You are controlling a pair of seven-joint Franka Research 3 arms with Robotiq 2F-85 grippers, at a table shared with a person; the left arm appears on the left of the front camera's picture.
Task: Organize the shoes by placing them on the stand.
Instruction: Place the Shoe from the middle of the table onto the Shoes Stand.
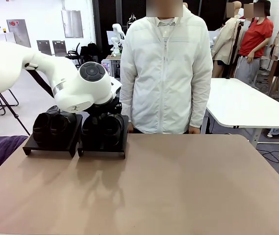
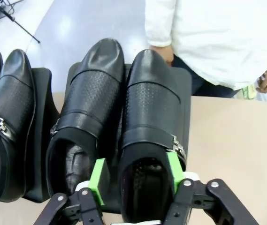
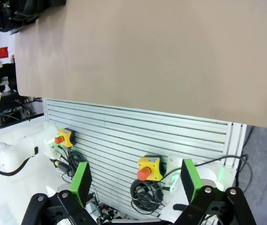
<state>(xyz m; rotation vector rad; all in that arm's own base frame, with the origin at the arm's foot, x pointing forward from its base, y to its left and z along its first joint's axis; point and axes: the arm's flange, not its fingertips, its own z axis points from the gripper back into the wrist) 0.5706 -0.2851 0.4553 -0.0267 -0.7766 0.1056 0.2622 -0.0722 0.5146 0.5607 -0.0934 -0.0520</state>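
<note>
Your brown flat-topped bench (image 1: 178, 186) carries everything at its far left, with a person in a white jacket (image 1: 166, 68) standing at the far edge behind it. Your white left arm (image 1: 41, 73) reaches in over the two low black sloped trays of the stand (image 1: 100, 152), which sit side by side, touching or nearly so. Each tray bears a pair of the textured black leather slip-on shoes (image 2: 91, 108), toes pointing away toward the person. In the left wrist view the shoe nearest the person's hand (image 2: 164, 54) lies just beside its twin, both with a metal buckle at the side. Your left gripper (image 2: 135, 173) stands spread around the heel opening of that shoe (image 2: 149, 117), one green pad (image 2: 98, 180) between the two shoes and the other at the buckle side; you cannot tell whether the pads touch the leather. Your right gripper (image 3: 135, 180) hangs with its jaws wide apart, holding nothing, off the bench's near edge above a slatted grey panel (image 3: 124, 136) with two yellow boxes with red buttons (image 3: 147, 168).
</note>
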